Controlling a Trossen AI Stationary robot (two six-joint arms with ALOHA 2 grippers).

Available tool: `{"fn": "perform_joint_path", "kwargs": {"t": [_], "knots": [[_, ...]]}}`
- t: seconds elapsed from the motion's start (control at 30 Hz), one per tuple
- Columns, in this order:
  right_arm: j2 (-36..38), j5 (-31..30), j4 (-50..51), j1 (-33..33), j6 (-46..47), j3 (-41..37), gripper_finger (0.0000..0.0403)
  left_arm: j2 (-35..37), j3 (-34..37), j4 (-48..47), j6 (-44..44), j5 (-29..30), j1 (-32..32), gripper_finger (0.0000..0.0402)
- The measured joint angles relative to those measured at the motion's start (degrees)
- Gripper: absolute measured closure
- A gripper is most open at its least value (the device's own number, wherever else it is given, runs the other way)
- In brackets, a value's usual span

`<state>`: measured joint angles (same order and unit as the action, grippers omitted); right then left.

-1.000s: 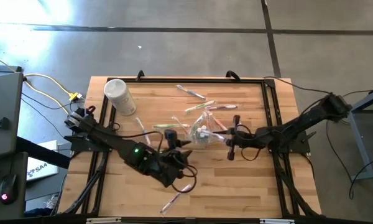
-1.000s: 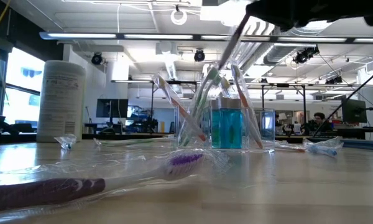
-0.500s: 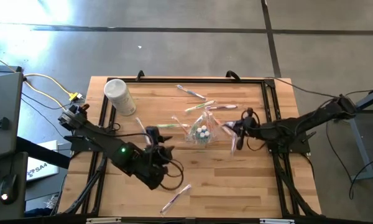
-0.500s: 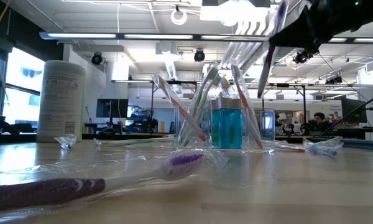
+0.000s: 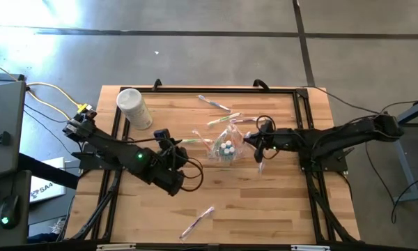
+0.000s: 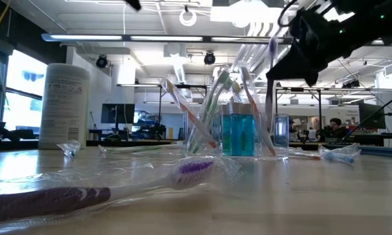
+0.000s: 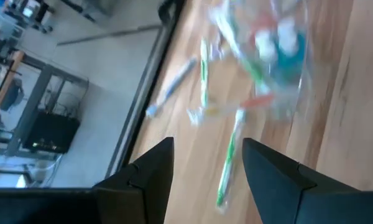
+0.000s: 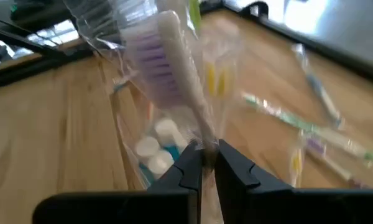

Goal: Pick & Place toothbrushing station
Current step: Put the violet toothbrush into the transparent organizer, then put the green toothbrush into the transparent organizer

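Right end effector (image 5: 258, 143) pinching a wrapped toothbrush (image 8: 174, 56) should lower it vertically into the toothbrushing station (image 5: 226, 148); left end effector (image 7: 205, 165) part open, moving.

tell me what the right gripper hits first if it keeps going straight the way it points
Most likely the toothbrushing station. The right gripper, shut on a wrapped purple toothbrush, points at the clear holder from close beside it, with nothing between. Its height above the holder is unclear, so it might pass over the rim.
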<state>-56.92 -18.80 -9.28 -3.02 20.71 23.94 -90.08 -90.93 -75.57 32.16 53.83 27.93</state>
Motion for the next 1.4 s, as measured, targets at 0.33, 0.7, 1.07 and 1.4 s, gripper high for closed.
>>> {"fn": "perform_joint_path", "kwargs": {"t": [0.33,0.7,1.07,1.4], "knots": [[-5.7,7.0,0.1,6.0,4.6,0.0,0.0387,3.1,12.6,7.5,-0.3,-4.0,-6.0,0.0219],[-7.5,8.3,0.4,7.2,5.9,0.0,0.0327,6.0,18.3,11.6,-0.4,-9.1,-11.6,0.0220],[-5.2,9.5,-0.1,7.2,6.1,0.0,0.0198,5.8,18.3,12.2,-2.3,-11.5,-11.4,0.0220],[4.0,9.8,10.9,7.1,6.3,0.0,0.0194,5.8,18.3,10.7,-6.7,-13.1,-11.5,0.0219]]}}
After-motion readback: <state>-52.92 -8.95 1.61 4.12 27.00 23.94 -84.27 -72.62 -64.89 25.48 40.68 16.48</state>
